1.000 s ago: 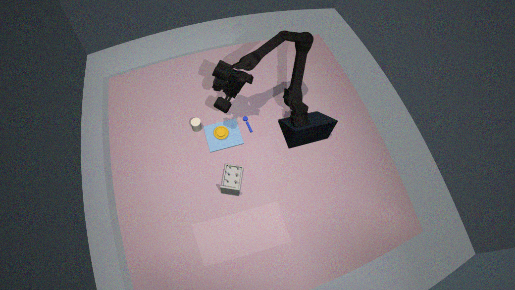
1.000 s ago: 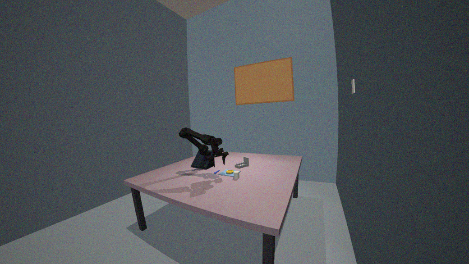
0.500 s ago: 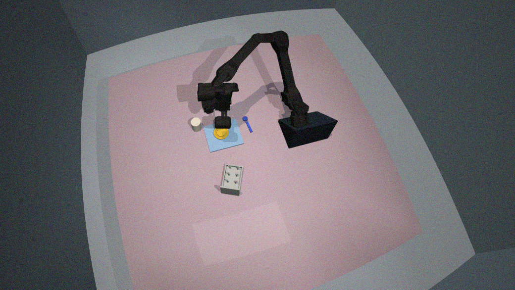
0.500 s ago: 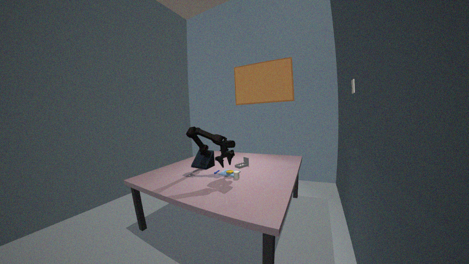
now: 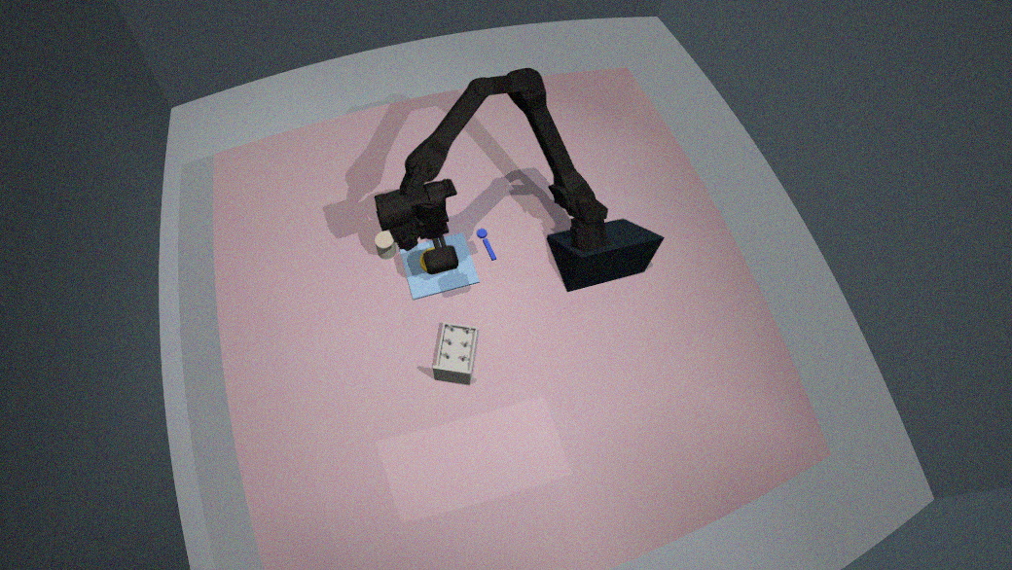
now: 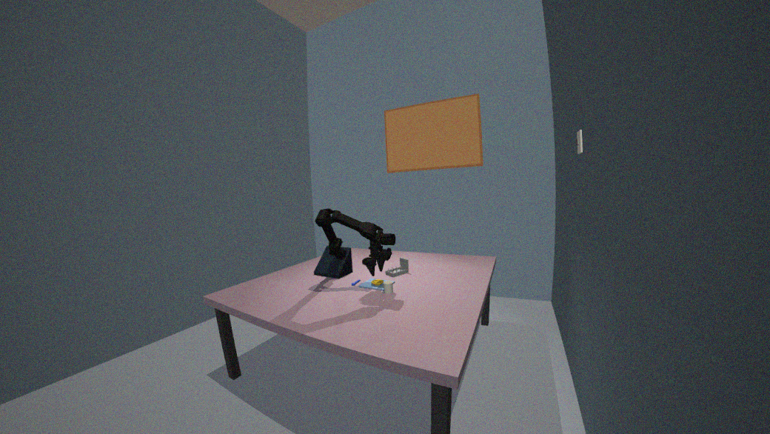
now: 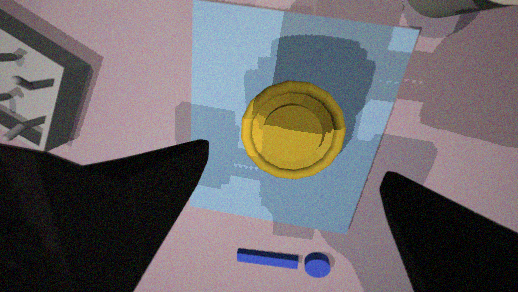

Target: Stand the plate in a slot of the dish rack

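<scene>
The yellow round plate (image 5: 423, 261) (image 6: 377, 282) (image 7: 293, 150) lies flat on a light blue mat. In the top view the gripper covers most of it. My gripper (image 5: 441, 259) (image 6: 377, 272) (image 7: 293, 164) is open and empty, pointing down above the plate with clear height between them. In the wrist view the plate shows between and somewhat beyond the fingertips, touched by neither. The grey-white dish rack (image 5: 452, 374) (image 6: 403, 265) (image 7: 76, 95) stands apart from the mat, with short pegs in rows and a higher wall at one end. No plate is in it.
The blue mat (image 5: 424, 287) (image 6: 367, 285) (image 7: 225, 50) has a pale cylinder (image 5: 384, 244) (image 6: 388, 287) (image 7: 440, 7) close to one corner. A blue spoon-like item (image 5: 488, 249) (image 6: 355, 282) (image 7: 267, 258) lies beside the mat, on the side of the arm's dark base (image 5: 601, 268) (image 6: 334, 265).
</scene>
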You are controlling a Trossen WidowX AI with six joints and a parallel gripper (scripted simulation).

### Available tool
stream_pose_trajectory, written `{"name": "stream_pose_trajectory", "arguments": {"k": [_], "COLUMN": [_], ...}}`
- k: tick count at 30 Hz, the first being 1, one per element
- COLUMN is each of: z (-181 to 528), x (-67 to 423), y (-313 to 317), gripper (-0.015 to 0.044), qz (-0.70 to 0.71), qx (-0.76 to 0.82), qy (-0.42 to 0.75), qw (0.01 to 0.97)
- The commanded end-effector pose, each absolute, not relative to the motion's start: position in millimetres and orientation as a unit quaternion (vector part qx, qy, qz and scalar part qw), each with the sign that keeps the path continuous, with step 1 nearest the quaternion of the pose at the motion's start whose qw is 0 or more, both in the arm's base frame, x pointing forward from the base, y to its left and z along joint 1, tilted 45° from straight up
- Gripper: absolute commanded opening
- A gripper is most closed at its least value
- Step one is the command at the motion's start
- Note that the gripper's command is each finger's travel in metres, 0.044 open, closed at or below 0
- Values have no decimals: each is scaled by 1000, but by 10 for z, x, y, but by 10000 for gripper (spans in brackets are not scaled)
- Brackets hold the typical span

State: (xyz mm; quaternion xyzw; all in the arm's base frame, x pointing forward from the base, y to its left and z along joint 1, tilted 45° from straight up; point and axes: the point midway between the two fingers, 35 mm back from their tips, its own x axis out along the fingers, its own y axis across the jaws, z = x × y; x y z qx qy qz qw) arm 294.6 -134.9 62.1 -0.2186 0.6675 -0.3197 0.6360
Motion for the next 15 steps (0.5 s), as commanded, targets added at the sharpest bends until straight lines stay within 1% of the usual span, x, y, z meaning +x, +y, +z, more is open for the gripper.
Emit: {"name": "stream_pose_trajectory", "arguments": {"k": [1, 15], "z": [562, 399], "x": [2940, 2923], "y": [-1385, -1545], "gripper": [400, 400], "qz": [-316, -316], "qx": [-218, -218], "qy": [671, 671], "qw": [634, 634]}}
